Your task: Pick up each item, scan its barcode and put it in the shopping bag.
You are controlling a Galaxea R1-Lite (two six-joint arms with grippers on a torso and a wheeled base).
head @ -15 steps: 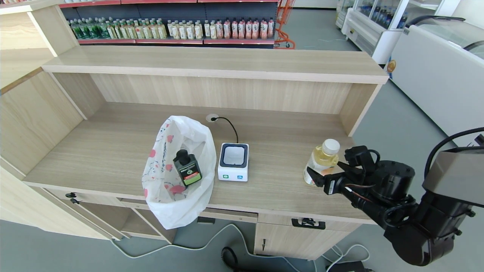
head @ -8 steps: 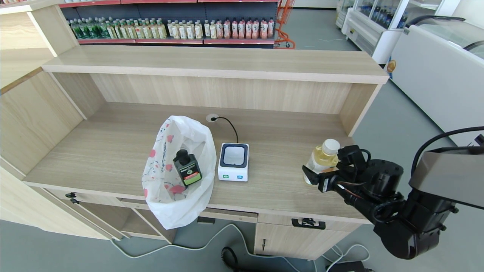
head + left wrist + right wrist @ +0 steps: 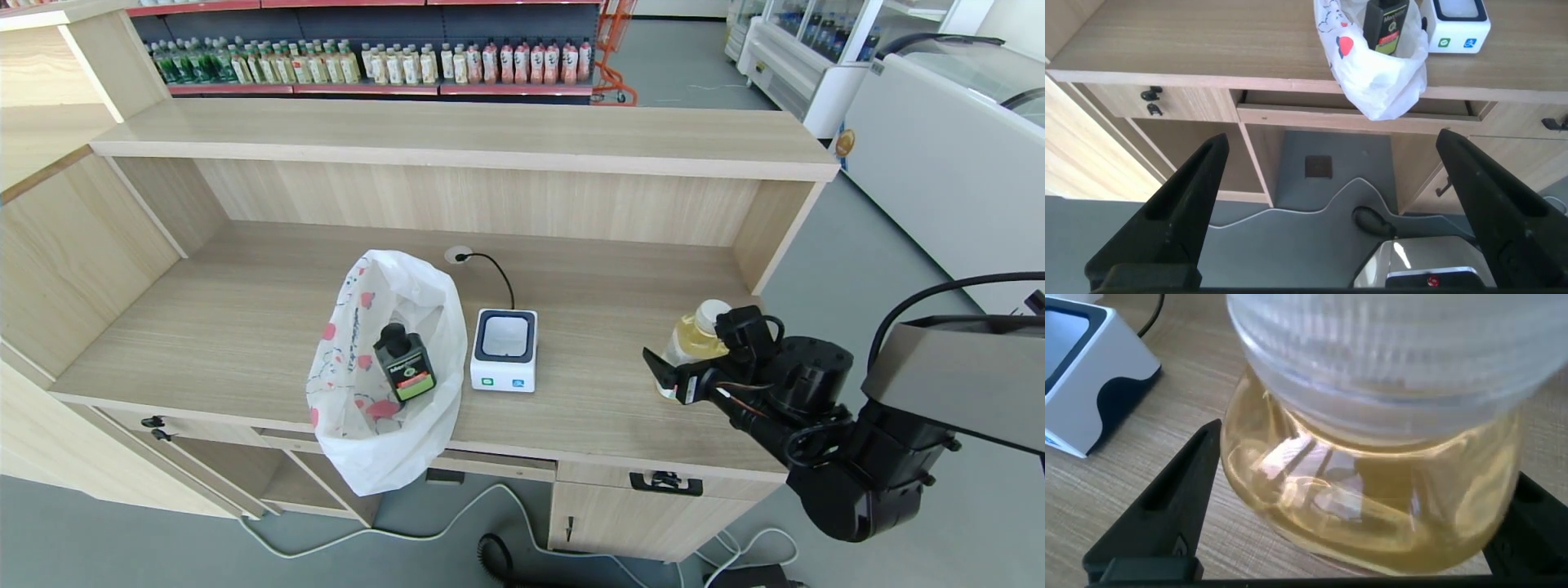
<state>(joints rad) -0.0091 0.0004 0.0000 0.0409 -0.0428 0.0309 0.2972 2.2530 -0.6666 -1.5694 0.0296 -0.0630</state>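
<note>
On the desk (image 3: 245, 327) we count two bottles: one dark bottle (image 3: 404, 363), one yellow bottle (image 3: 694, 341). One shopping bag (image 3: 359, 433). One scanner (image 3: 505, 367). Two end effectors: left end effector (image 3: 1331, 143), right end effector (image 3: 1364, 474).

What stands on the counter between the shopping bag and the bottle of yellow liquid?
The white scanner stands there, close beside the shopping bag. From the scanner to the bottle the counter is bare. The head view shows this.

Clear yellow-liquid bottle (image 3: 692, 343), white cap: upright on wooden counter (image 3: 245, 327), right of white box scanner (image 3: 504, 349). Black bottle (image 3: 404, 365): inside white red-printed shopping bag (image 3: 359, 429).
</note>
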